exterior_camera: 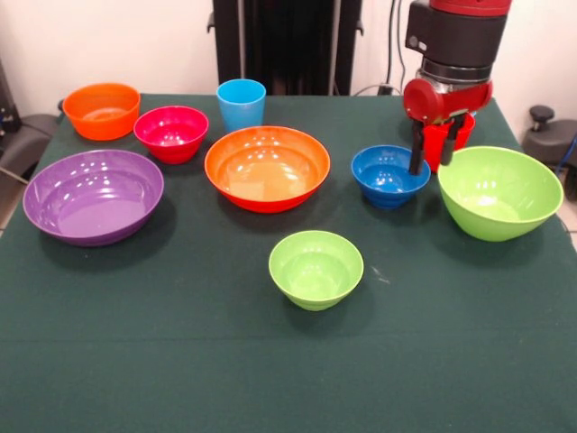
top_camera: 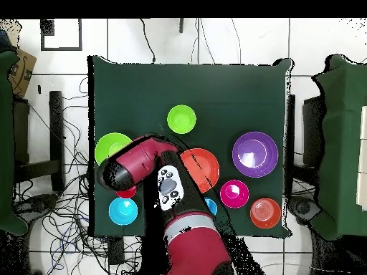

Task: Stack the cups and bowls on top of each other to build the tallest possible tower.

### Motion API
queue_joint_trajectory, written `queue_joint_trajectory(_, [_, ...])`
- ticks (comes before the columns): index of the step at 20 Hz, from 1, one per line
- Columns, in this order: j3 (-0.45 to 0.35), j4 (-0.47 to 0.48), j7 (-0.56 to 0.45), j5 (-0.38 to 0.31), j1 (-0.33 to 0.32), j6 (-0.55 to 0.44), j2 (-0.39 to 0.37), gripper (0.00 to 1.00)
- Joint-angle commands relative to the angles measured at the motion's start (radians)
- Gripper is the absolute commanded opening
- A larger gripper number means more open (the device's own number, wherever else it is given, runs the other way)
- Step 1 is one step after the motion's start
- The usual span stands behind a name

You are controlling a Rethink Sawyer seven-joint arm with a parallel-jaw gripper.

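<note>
A dark green cloth-covered surface [top_camera: 236,86] stands on a white tiled floor [top_camera: 322,43] strewn with black cables [top_camera: 61,222] toward eight o'clock overhead. A cardboard box [top_camera: 21,68] sits at ten o'clock. From the front, a pale plain wall [exterior_camera: 108,41] rises behind, at twelve o'clock.

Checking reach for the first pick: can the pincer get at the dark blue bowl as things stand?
Probably yes. The pincer hangs at the dark blue bowl's rim, beside the red cup. The bowl sits alone with nothing inside; the large green bowl stands apart.
</note>
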State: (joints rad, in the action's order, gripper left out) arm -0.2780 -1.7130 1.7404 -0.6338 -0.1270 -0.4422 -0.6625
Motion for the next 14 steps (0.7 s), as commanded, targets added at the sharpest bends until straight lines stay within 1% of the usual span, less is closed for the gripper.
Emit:
queue_joint_trajectory(1, [0.011,0.018,-0.004,-0.066,0.011,-0.019,0.015,1.00])
queue_joint_trajectory(14, [0.014,0.011,0.010,-0.058,0.013,0.020,0.015,1.00])
